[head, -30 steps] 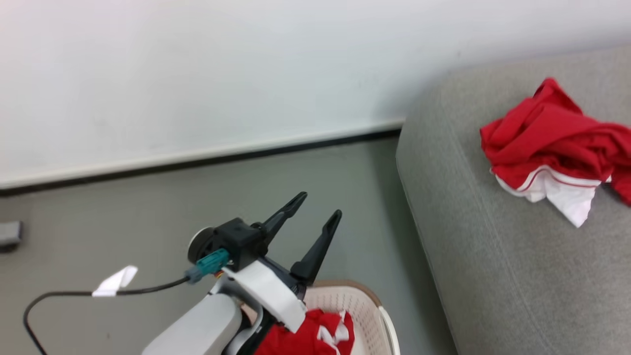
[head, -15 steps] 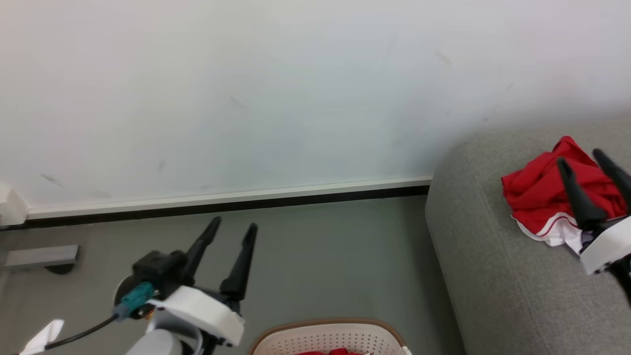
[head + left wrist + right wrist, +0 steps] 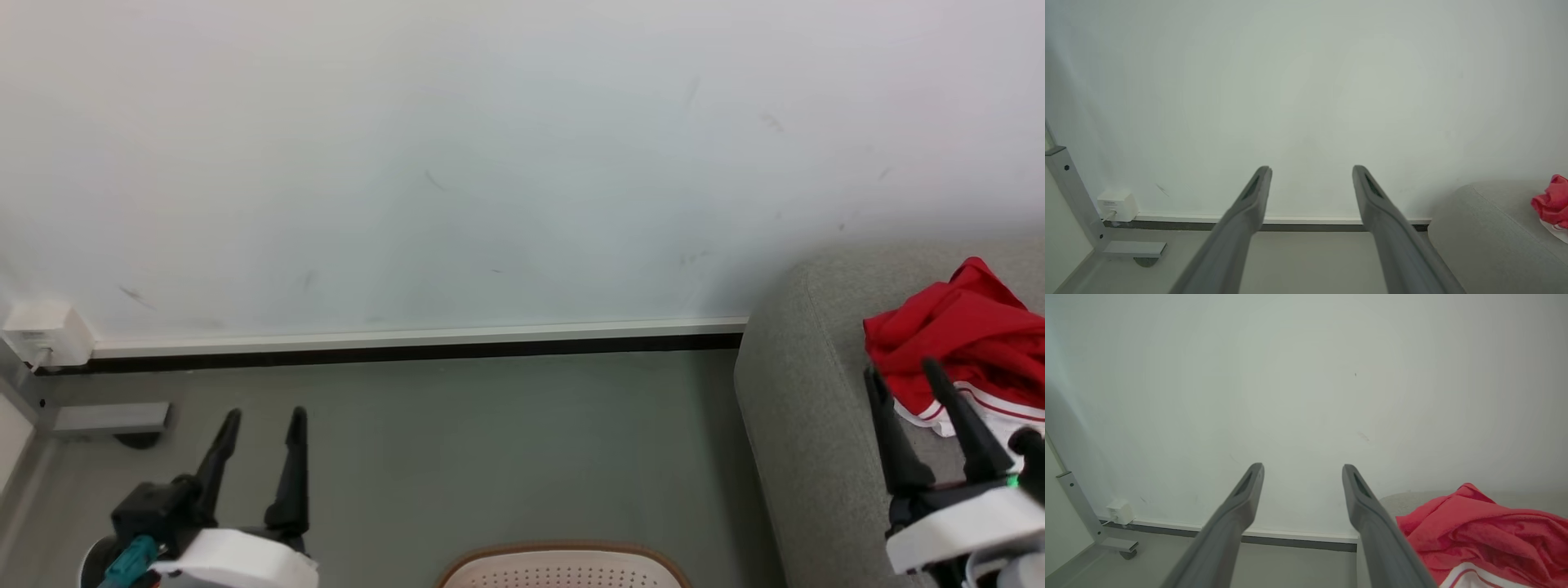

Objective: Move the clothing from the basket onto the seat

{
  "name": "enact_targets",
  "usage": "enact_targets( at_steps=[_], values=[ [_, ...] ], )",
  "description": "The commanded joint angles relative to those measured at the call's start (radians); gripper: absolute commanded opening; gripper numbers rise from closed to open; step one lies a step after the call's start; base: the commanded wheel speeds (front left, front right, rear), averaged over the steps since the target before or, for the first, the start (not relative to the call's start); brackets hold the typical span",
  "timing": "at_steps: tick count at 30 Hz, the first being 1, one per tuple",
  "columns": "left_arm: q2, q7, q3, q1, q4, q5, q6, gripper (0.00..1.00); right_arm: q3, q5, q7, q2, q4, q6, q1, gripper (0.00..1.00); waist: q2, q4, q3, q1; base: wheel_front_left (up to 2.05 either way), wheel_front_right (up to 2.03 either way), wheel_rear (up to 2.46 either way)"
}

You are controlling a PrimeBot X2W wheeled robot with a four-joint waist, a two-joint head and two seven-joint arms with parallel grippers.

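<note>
Since neither arm carries anything, grip state: both sets of jaws stand spread wide, with nothing between them.
left gripper (image 3: 265, 413): low on the left of the head view, above bare floor (image 3: 490, 457) and left of the basket. In its own wrist view, the parted fingers (image 3: 1248, 212) frame blank wall (image 3: 490, 163). Judged to be parked clear so that the basket mouth stays unobstructed.
right gripper (image 3: 901, 369): low on the right, over the near edge of the seat, its tips close to the clothing but apart from it. In its wrist view, red fabric lies just beside the right-hand finger. The spread jaws and the gap suit a garment lying free, not held.
clothing (image 3: 963, 343): one crumpled red heap with a white striped panel, slumped under its own weight on the seat cushion, near the sofa's rounded end.
seat (image 3: 808, 425): light grey sofa at the right, against the wall.
basket (image 3: 563, 549): brown far rim and a strip of perforated cream wall at the bottom edge, on the floor between the two grippers and near the seat's end, probably within reach of both arms. Its contents are hidden, so I cannot tell whether any garments remain.
task standing: at least one item is delivered; the rest depends on the unseen basket.
surroundings: pale skirting (image 3: 408, 336), small white box (image 3: 47, 333), grey metal foot (image 3: 110, 418).
</note>
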Motion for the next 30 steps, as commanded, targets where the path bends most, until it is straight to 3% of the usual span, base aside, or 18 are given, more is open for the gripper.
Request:
enact_targets(
  at_steps=[1,8,14,30],
  values=[
    [-0.011,0.0,0.024,0.023,0.008,0.023,-0.005,1.0,-0.027,-0.032,-0.003,0.02,-0.023,-0.002,0.044,1.0,0.0,0.002,-0.002,0.0002,0.0,0.0,0.0],
    [-0.086,0.0,0.144,0.101,0.011,0.11,-0.02,1.0,-0.113,-0.17,-0.004,0.122,-0.08,-0.002,0.162,1.0,0.0,-0.004,-0.011,0.0002,0.0,0.0,0.0],
    [-0.149,0.0,0.223,0.16,-0.001,0.168,-0.049,1.0,-0.137,-0.237,-0.004,0.174,-0.094,-0.002,0.174,1.0,0.0,-0.018,-0.012,0.0002,0.0,0.0,0.0],
    [-0.229,0.0,0.317,0.147,0.009,0.263,-0.129,1.0,-0.123,-0.263,-0.004,0.183,-0.07,-0.002,0.135,1.0,0.0,-0.001,-0.009,0.0002,0.0,0.0,0.0]
  ],
)
